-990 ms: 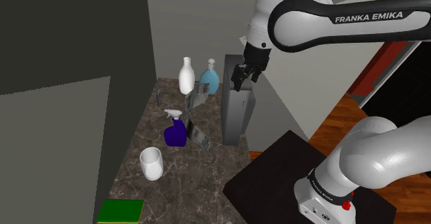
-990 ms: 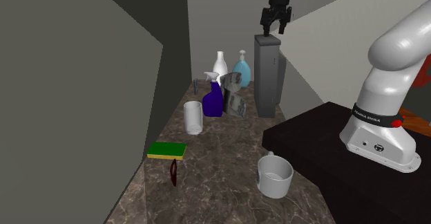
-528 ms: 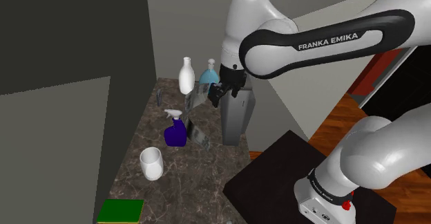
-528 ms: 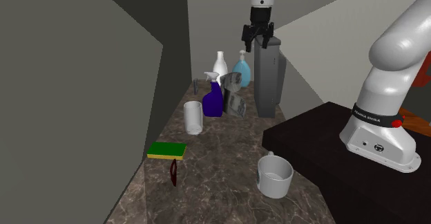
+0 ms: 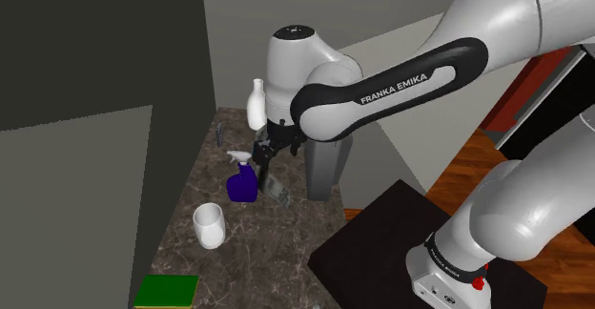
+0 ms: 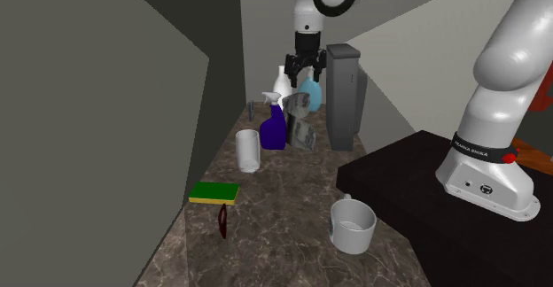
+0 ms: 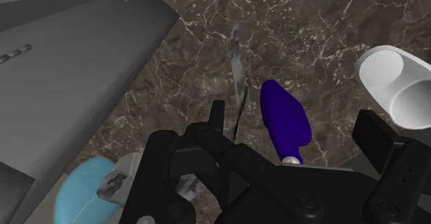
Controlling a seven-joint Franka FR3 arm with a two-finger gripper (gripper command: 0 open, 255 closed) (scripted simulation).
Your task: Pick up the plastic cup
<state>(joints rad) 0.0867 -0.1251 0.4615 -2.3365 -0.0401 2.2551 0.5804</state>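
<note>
Hovering over purple spray bottle (image 5: 242, 184) | hand (image 5: 268, 154) spread wide, empty | white cup (image 5: 209, 225) untouched

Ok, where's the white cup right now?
In the shoulder view's lower left, the white cup stands between the purple spray bottle and the green sponge.

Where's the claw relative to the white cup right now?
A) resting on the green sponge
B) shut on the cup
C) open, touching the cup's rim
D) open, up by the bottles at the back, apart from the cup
D: the claw hangs open by the purple spray bottle and the blue bottle, while the white cup stands apart from it on the counter.
</note>
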